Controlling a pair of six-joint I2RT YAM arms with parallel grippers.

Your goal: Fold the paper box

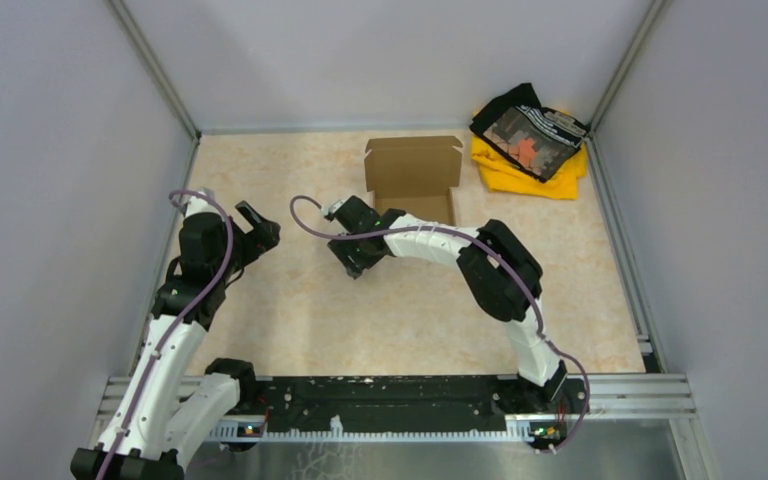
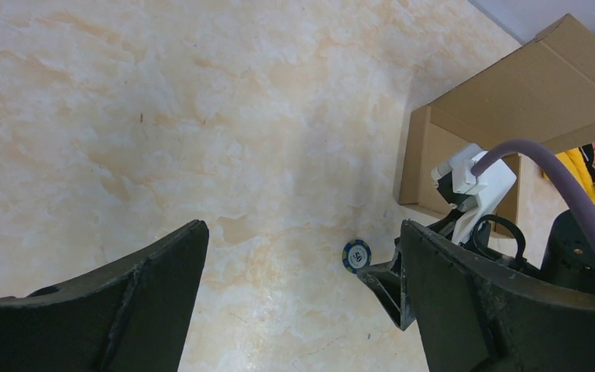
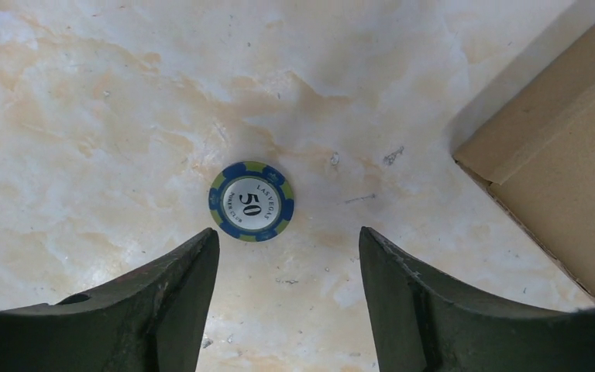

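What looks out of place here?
A round blue-and-green poker chip marked 50 lies flat on the marbled tabletop, just ahead of the open right end effector and near the brown cardboard box. It has no part in folding. The yellow-and-black cloth pile in the far right corner is also unrelated.

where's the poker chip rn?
Right wrist view: the poker chip lies flat on the table, just ahead of the open fingers of the right gripper, with the paper box at the frame's right edge.
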